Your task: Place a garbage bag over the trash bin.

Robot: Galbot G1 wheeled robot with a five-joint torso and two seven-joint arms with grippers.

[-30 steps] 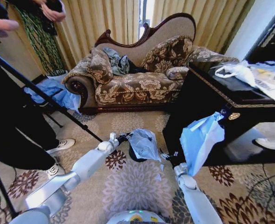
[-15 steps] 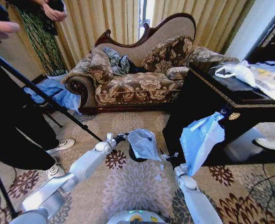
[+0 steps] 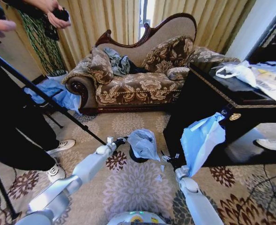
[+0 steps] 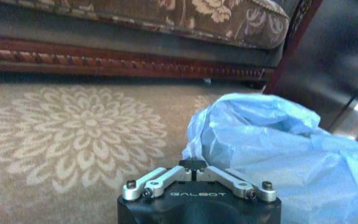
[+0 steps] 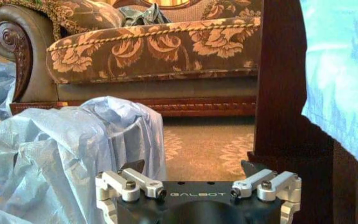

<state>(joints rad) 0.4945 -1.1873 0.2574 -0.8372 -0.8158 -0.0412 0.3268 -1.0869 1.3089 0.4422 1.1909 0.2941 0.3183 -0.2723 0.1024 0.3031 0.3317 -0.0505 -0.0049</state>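
On the carpet by the sofa (image 3: pixel 133 86), keep the left gripper (image 4: pixel 195 167) pinched tight on the garbage bag (image 3: pixel 144 144) draped over the trash bin (image 3: pixel 137 158), bring in the wide-open right gripper (image 5: pixel 193 169), pull the film gently down around the rim.

The left arm reaches forward and inward from the lower left of the head view, its wrist raised at the far end. The left gripper (image 3: pixel 121 139) has its fingers (image 4: pixel 196 164) pressed together, pinching the bag (image 3: pixel 143 144) at its near edge. The right arm rises from the lower right, shorter and steeper. The right gripper (image 3: pixel 169 158) sits low beside the bag, its fingers (image 5: pixel 133 166) spread wide apart, holding nothing.
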